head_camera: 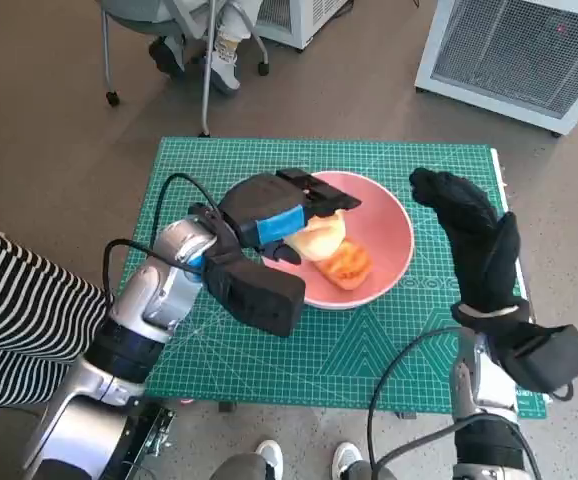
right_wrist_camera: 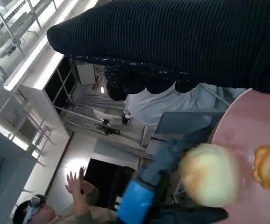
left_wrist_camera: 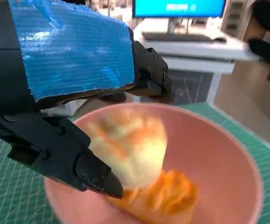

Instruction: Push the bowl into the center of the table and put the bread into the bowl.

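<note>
My left hand (head_camera: 274, 215) is over the pink bowl (head_camera: 389, 235), and it has just let go of a pale bun (head_camera: 319, 238). In the left wrist view the bun (left_wrist_camera: 132, 147) sits between my black fingers (left_wrist_camera: 83, 168) below it and the taped back of my hand above it. It is just above the inside of the bowl (left_wrist_camera: 219, 154), slightly left of the middle. I have already let go, and the bun will drop straight down.

An orange roll (head_camera: 347, 266) already lies in the bowl. It is just beside the bun, on the side closer to me. Its long way runs slanted across the bowl floor. The bun may land on it or lean on it.

My right hand (head_camera: 469, 235) is up beside the right rim of the bowl. It holds nothing. I cannot tell how its fingers lie from these views. My left hand is the one doing the job, since it is right at the bun.

The bowl sits about in the middle of the green mat (head_camera: 229, 370), a bit to the far side.

The mat has white grid lines and tiny printing that I cannot read. The screen in the left wrist view is too blurry to read too.
</note>
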